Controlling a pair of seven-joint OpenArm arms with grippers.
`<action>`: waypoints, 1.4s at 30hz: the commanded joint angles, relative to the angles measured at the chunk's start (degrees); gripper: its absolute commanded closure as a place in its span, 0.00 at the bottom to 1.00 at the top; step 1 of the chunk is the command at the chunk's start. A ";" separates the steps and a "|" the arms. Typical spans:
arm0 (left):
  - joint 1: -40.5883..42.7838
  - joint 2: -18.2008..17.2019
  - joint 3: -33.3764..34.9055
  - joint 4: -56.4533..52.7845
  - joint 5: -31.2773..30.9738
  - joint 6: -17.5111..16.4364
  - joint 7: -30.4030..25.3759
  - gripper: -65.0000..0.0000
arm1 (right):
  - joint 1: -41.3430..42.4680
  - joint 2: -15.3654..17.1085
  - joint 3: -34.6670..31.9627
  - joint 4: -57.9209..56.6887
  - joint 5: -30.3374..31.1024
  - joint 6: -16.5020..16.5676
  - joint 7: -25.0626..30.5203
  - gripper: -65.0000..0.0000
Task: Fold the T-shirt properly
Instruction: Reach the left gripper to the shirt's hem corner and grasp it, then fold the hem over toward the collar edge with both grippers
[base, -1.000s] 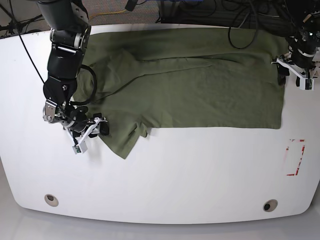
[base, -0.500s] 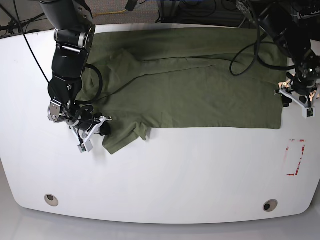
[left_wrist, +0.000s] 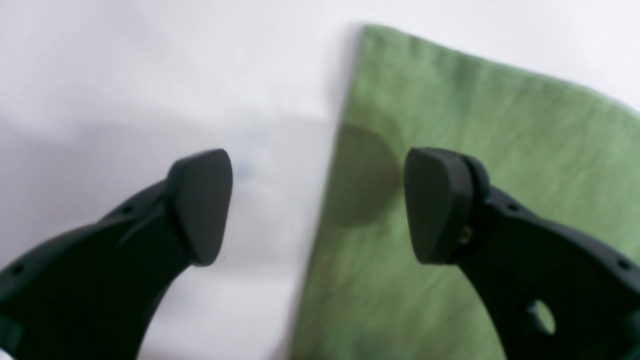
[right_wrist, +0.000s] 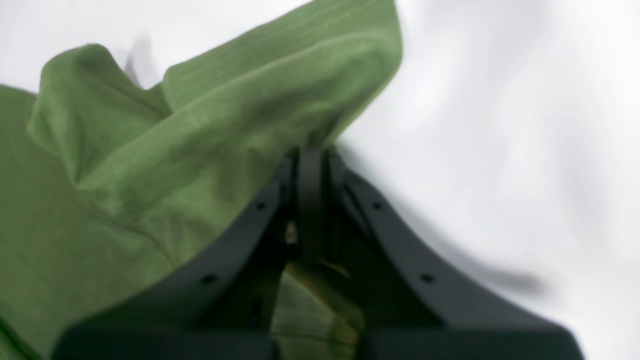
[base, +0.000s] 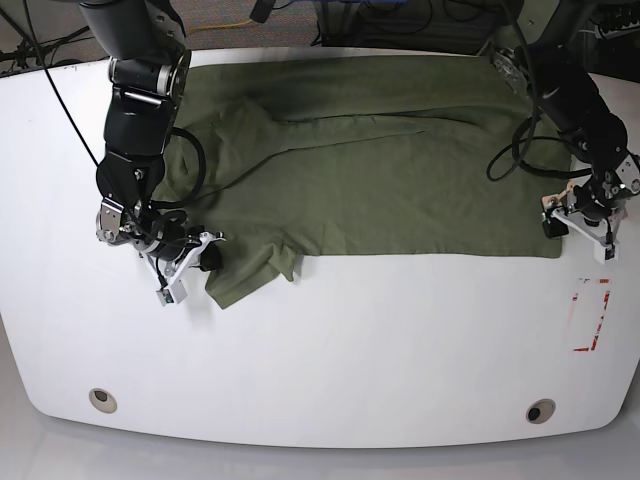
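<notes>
The olive-green T-shirt (base: 380, 170) lies spread flat over the far half of the white table (base: 330, 360). Its near-left sleeve (base: 250, 275) is bunched into a fold. My right gripper (base: 200, 262) is at that sleeve's edge. In the right wrist view the right gripper (right_wrist: 310, 160) is shut on a raised fold of the T-shirt (right_wrist: 200, 125). My left gripper (base: 578, 230) hovers at the shirt's near-right corner. In the left wrist view the left gripper (left_wrist: 317, 205) stands open, straddling the side edge of the T-shirt (left_wrist: 475, 100), with nothing held.
A red-outlined rectangle (base: 590, 315) is marked on the table near the right edge. Two round fittings (base: 101, 399) (base: 540, 411) sit near the front edge. Cables (base: 480, 60) trail over the shirt's far-right part.
My right gripper has shut on the sleeve and pulled its tip slightly up and left. My left arm has moved down along the shirt's right edge to the near corner, jaws spread wider.
</notes>
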 joint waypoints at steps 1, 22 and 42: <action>-2.00 -1.52 2.24 -1.49 -0.36 -0.05 0.21 0.22 | 1.11 0.47 -0.09 0.59 -0.58 0.06 -1.00 1.00; -2.27 -0.20 10.33 -6.15 0.00 0.04 -11.04 1.00 | 1.19 0.56 -0.09 3.40 -0.58 0.06 -1.00 1.00; -0.68 0.24 9.98 13.11 -0.44 -5.67 -0.85 1.00 | -2.85 1.08 0.00 31.44 -0.49 0.06 -16.65 1.00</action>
